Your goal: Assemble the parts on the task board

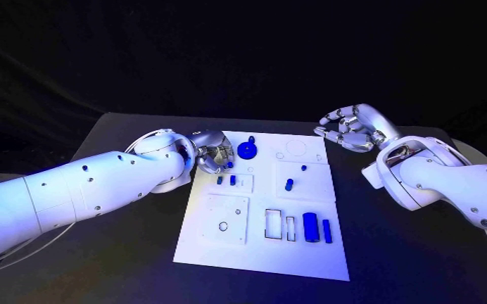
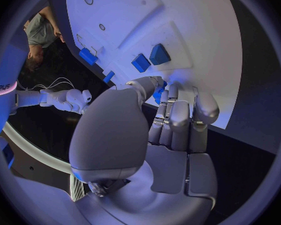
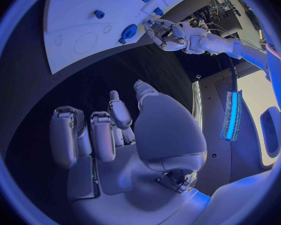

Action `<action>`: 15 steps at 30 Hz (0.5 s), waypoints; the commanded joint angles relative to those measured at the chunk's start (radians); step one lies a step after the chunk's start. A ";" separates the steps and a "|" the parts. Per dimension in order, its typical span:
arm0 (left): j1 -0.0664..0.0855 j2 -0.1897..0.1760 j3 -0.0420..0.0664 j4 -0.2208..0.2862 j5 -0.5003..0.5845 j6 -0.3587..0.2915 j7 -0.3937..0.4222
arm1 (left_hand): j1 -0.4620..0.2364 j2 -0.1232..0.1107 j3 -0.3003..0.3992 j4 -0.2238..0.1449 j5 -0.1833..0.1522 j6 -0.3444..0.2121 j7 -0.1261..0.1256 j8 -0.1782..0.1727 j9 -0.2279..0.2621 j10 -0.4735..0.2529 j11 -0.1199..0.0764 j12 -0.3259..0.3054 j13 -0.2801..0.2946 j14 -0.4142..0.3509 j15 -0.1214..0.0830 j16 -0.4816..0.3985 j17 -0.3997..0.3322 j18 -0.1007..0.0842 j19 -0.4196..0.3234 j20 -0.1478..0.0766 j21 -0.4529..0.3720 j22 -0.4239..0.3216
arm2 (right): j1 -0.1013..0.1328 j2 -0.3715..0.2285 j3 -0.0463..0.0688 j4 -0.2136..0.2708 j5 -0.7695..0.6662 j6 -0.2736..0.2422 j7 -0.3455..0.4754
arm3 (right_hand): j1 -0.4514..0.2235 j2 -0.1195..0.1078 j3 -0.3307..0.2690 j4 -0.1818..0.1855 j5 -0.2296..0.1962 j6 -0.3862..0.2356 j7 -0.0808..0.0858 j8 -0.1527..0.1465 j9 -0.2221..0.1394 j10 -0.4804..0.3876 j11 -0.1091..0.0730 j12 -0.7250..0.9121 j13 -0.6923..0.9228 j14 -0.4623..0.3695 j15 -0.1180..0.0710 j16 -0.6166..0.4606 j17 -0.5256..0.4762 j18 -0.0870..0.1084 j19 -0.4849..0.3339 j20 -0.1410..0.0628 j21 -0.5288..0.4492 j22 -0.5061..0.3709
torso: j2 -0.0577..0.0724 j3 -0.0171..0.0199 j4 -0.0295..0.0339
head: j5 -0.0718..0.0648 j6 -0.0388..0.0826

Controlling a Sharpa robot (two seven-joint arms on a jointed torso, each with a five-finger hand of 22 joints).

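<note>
task board [image 1: 259,248]: 1 | blue parts [image 1: 310,222]: about 7 | hands [image 1: 209,150]: 2 | table [image 1: 406,262]: 1

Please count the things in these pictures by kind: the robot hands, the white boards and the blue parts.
Hands: 2 (left hand, right hand)
Task board: 1
Blue parts: 8 plainly seen in the head view
Total: 11
</note>
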 commanded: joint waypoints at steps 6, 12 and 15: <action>0.000 -0.035 0.003 0.026 0.048 -0.033 0.016 | -0.023 0.004 -0.080 0.008 0.001 -0.049 -0.008 -0.026 -0.012 -0.089 0.022 -0.027 -0.011 -0.079 0.020 -0.039 -0.118 0.016 -0.076 0.020 -0.069 -0.070 | -0.008 0.004 0.000 -0.018 -0.080 0.126 -0.004 | 0.105 -0.033 0.066 -0.007 -0.006 0.007 0.000 0.004 0.003 -0.219 -0.004 -0.508 -0.437 0.035 -0.011 -0.069 -0.007 0.038 -0.050 -0.015 -0.117 0.086 | -0.001 0.0011 0.0007 | 0.001 0.003; 0.001 -0.069 0.011 0.034 0.233 -0.080 0.081 | 0.000 0.022 -0.130 0.022 0.004 -0.047 0.001 -0.023 -0.014 -0.136 0.032 -0.023 -0.015 -0.161 0.030 -0.085 -0.250 0.034 -0.144 0.029 -0.134 -0.140 | -0.012 0.010 0.000 -0.026 -0.229 0.222 -0.023 | 0.215 -0.089 0.193 -0.014 -0.026 0.045 0.008 0.006 0.001 -0.205 0.011 -0.787 -0.690 0.029 0.002 -0.087 -0.026 0.044 -0.061 -0.008 -0.158 0.067 | -0.001 0.0015 -0.0008 | -0.006 0.005; 0.002 -0.089 0.014 0.037 0.355 -0.099 0.133 | 0.018 0.031 -0.132 0.026 0.007 -0.026 0.017 -0.013 -0.013 -0.139 0.032 -0.013 -0.016 -0.214 0.031 -0.118 -0.332 0.049 -0.210 0.031 -0.193 -0.204 | -0.014 0.015 0.000 -0.027 -0.321 0.260 -0.038 | 0.231 -0.102 0.230 -0.019 -0.033 0.050 0.010 0.001 -0.001 -0.203 0.015 -0.846 -0.748 0.032 0.006 -0.084 -0.021 0.044 -0.058 -0.008 -0.157 0.069 | -0.001 0.0016 -0.0019 | -0.014 0.006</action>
